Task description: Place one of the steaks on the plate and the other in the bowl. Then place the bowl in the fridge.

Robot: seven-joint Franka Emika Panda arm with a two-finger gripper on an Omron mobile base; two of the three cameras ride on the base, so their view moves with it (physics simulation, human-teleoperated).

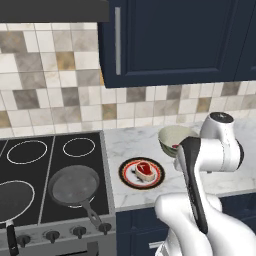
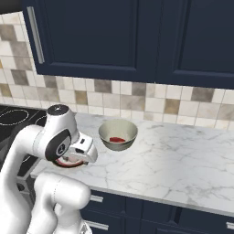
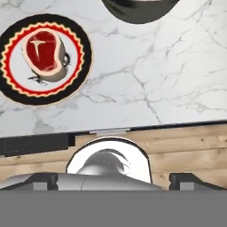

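One steak lies on the plate, a black-rimmed dish with a red ring near the counter's front edge. In the hand view that steak sits left of centre on the plate. The other steak rests inside the bowl, which stands on the marble just behind and to the right of the plate. My arm hides part of the bowl in the left base view. My gripper hangs open and empty above the counter's front edge, right of the plate. The fridge is out of view.
A black cooktop to the left carries two dark frying pans. Navy wall cabinets hang above the tiled backsplash. Bare marble counter stretches to the right of the bowl. Wooden floor shows below the counter edge.
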